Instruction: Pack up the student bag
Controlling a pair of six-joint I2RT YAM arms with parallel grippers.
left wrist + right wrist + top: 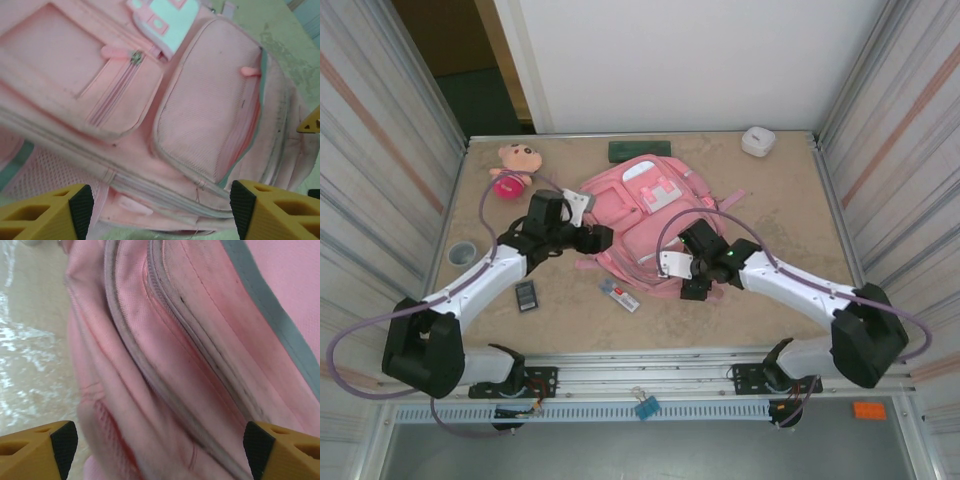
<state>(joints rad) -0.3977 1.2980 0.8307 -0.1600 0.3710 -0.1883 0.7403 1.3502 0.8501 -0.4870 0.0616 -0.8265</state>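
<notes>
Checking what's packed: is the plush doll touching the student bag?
Apart. The top view shows bare table between the plush doll and the student bag.

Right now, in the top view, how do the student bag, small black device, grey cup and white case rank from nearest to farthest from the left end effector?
Measured from the left end effector:
1. student bag, right beside it, mid-table.
2. small black device, nearer the table's front, to its left.
3. grey cup, by the left edge.
4. white case, far right corner.
</notes>
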